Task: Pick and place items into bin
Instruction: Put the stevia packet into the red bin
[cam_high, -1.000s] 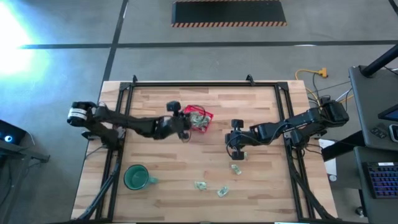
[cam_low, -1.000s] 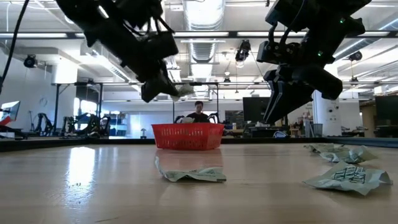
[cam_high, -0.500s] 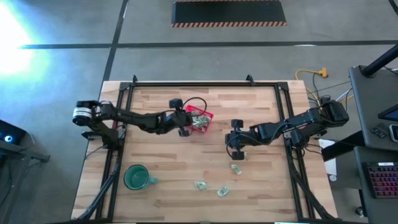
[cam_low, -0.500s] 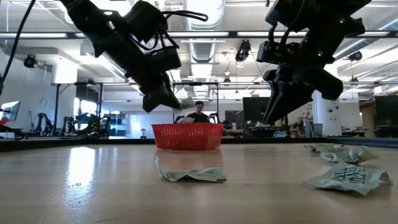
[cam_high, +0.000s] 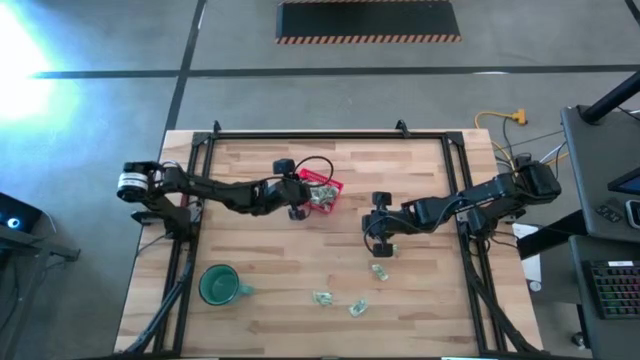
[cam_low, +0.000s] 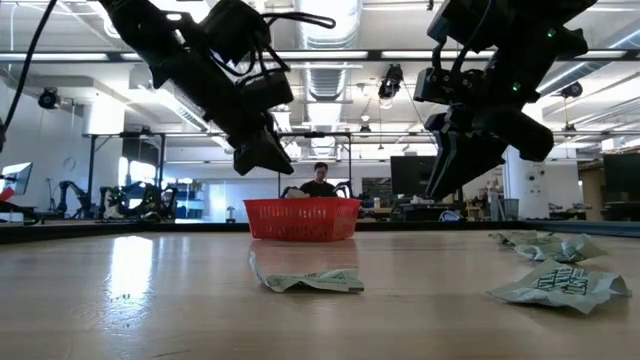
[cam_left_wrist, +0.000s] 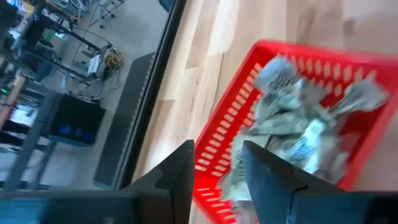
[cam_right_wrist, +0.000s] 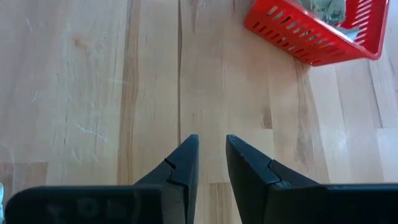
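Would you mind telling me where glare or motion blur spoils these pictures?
High view: strong glare whitens the floor at the upper left, off the table. Left wrist view: the pale wrapped pieces in the red mesh plastic basket are smeared by motion. Low view: overhead lamps glare.

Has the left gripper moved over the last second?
Yes. The left gripper came down a little and opened slightly at the small red mesh plastic basket.

Grey concrete floor (cam_high: 90, 150) surrounds the wooden table (cam_high: 250, 255). A hazard-striped mat (cam_high: 368, 20) lies at the upper centre. Ceiling ducts (cam_low: 330, 25) run overhead in the low view.
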